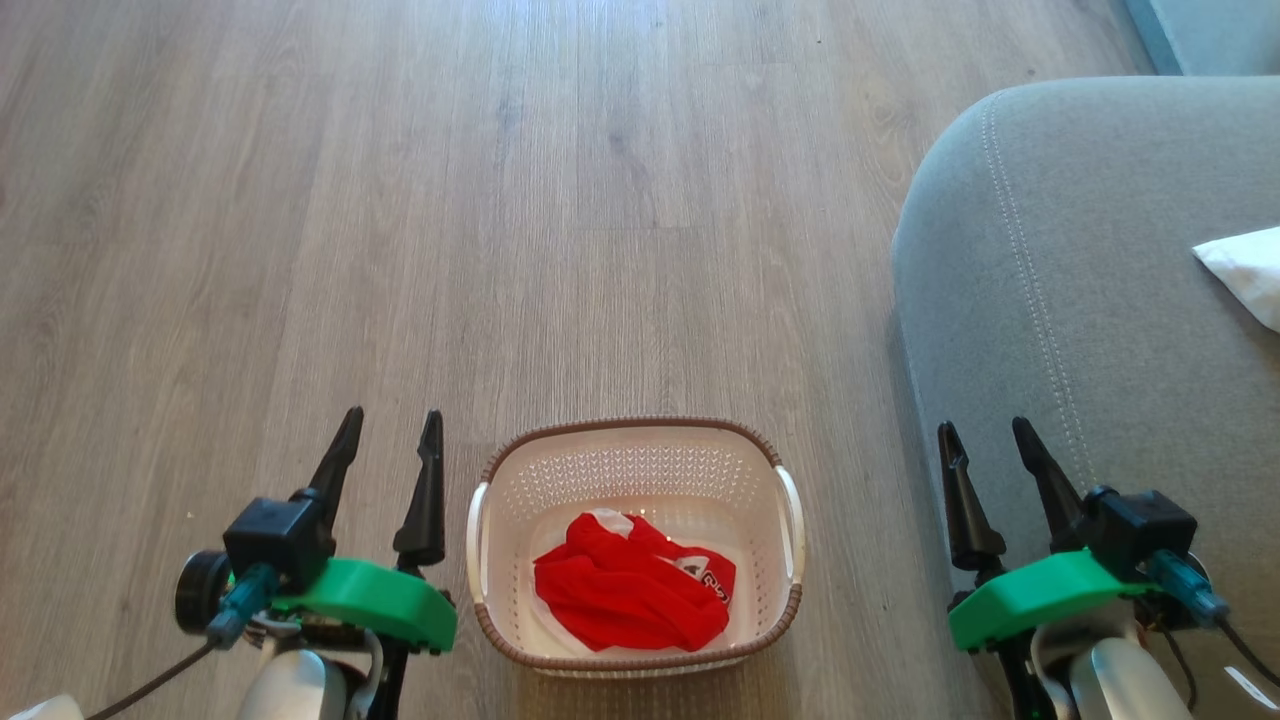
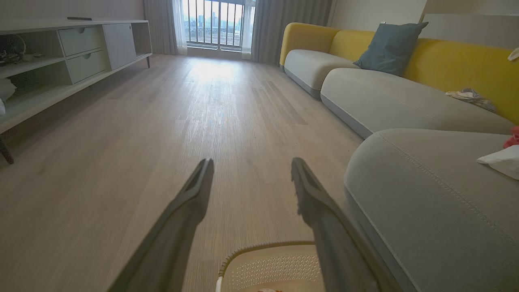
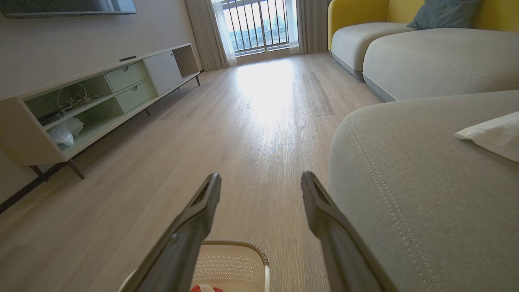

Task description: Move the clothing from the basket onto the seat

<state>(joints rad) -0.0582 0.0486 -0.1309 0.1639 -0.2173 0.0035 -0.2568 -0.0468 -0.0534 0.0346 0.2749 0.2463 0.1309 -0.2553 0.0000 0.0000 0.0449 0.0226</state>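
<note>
A cream basket with a brown rim stands on the wood floor between my two arms. Crumpled red clothing with a white patch and small logo lies on its floor. My left gripper hangs open to the basket's left, above the floor, holding nothing. My right gripper is open too, over the near edge of the grey seat at the right. White fabric rests on that seat. The left wrist view catches the basket's rim, and the right wrist view the rim with a bit of red clothing.
A low cabinet with drawers and shelves lines the wall on the far side of the wood floor. The grey and yellow sofa runs on toward a window, with a blue cushion and a small cloth on it.
</note>
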